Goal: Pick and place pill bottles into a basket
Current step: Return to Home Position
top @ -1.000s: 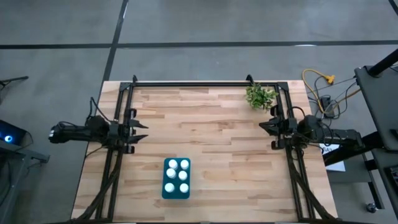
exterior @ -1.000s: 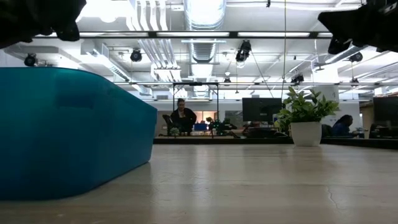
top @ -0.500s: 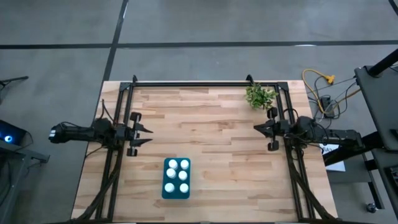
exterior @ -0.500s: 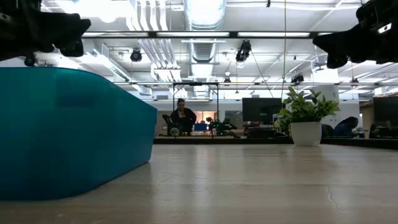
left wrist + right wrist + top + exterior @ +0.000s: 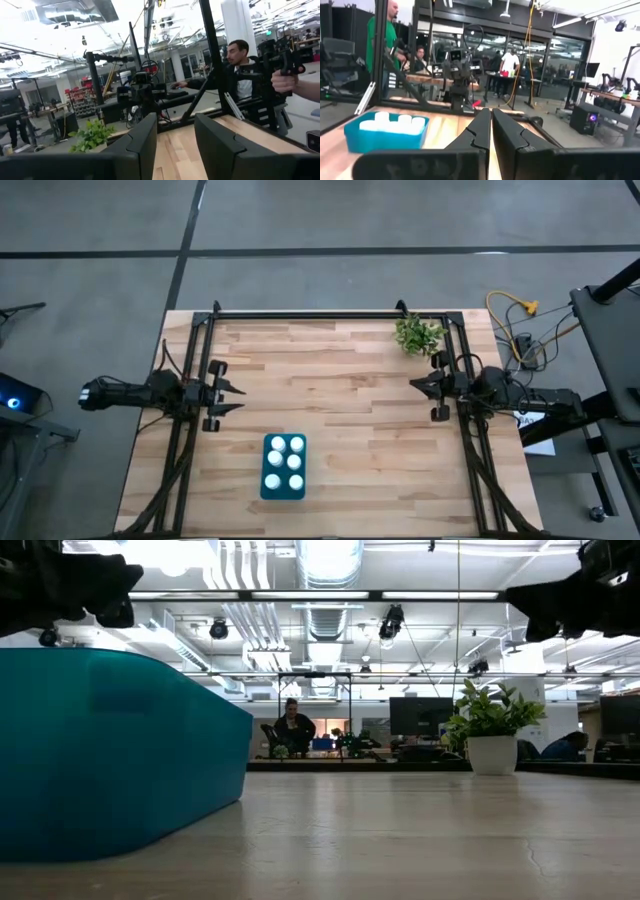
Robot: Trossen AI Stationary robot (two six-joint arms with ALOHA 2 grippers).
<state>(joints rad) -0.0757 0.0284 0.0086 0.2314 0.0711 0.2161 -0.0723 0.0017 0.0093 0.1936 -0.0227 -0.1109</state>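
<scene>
Pill bottles [image 5: 276,462], all six, stand in the basket [image 5: 284,494] just as they did a second ago, white caps in two rows. None is left on the bench [image 5: 350,430]. The only change is small and in the arms. The left gripper [image 5: 232,393], off the basket's far left corner, now sits a touch nearer the basket than a second ago. The right gripper [image 5: 414,384], well apart on the basket's other side and toward the plant [image 5: 418,334], has crept inward and then eased back slightly. The left arm's fingers [image 5: 142,150] are spread with nothing between them; the right arm's fingers [image 5: 481,131] are pressed together, empty. I judge the placing finished, with both arms merely settling into rest.
</scene>
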